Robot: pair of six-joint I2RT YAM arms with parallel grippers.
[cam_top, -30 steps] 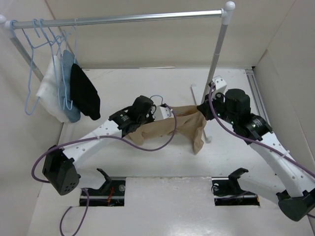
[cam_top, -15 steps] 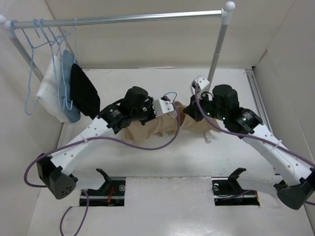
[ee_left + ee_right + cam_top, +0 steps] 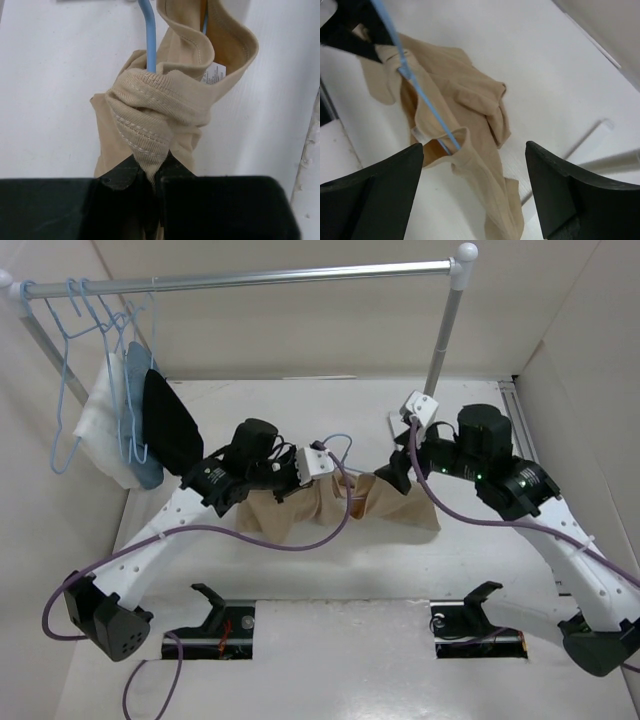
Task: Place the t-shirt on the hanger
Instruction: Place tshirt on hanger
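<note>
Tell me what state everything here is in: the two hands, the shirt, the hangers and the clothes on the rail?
left hand, shut on the t-shirt's ribbed collar.
right hand, open, nothing between its fingers.
t-shirt, bunched up, not yet spread on the hanger.
hanger, its wire passing into the neck opening.
spare hanger, bare, hooked on the rail.
black garment, hanging from the rail.

I see a white table (image 3: 400, 570) between plain beige walls (image 3: 300, 330), and a metal clothes rail (image 3: 300, 276) crosses the far side.
</note>
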